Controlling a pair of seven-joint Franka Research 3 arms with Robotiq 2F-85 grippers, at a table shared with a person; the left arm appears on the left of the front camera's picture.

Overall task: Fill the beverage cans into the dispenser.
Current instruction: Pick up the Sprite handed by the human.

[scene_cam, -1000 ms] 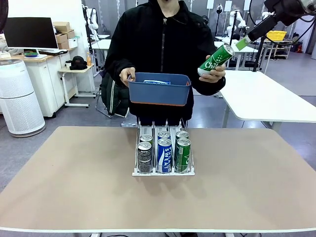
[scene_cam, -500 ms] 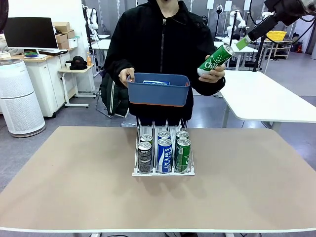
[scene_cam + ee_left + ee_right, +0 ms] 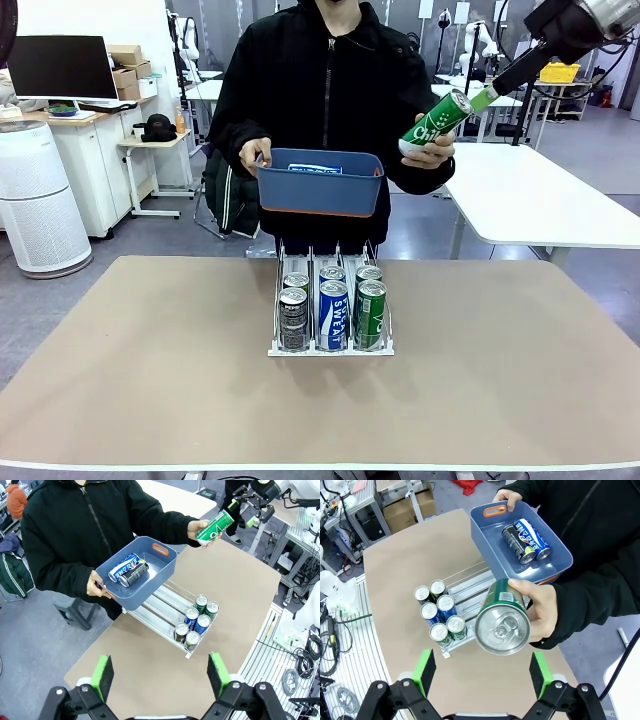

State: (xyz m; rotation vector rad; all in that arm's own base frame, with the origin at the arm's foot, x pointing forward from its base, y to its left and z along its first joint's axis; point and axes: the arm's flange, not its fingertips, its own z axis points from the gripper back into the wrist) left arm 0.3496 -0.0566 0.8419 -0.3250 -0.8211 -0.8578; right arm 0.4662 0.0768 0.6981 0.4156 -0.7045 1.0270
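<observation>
The dispenser (image 3: 330,351) stands mid-table with two dark grey, two blue and two green beverage cans (image 3: 333,312) at its front. Across the table a person holds out a green can (image 3: 437,119) in one hand. My right gripper (image 3: 487,92) hangs open just beyond that can's top. In the right wrist view its fingers (image 3: 425,671) stand wide on either side of the can's silver top (image 3: 502,624), apart from it. My left gripper (image 3: 161,675) is open and empty, high above the dispenser (image 3: 160,602).
The person's other hand holds a blue bin (image 3: 320,190) over the dispenser's far end, with a blue can (image 3: 532,537) and a black can (image 3: 515,542) lying in it. A white table (image 3: 540,205) stands behind on the right.
My right gripper has come down and left, closer to the top of the held green can. The person's hands and the bin have hardly moved.
</observation>
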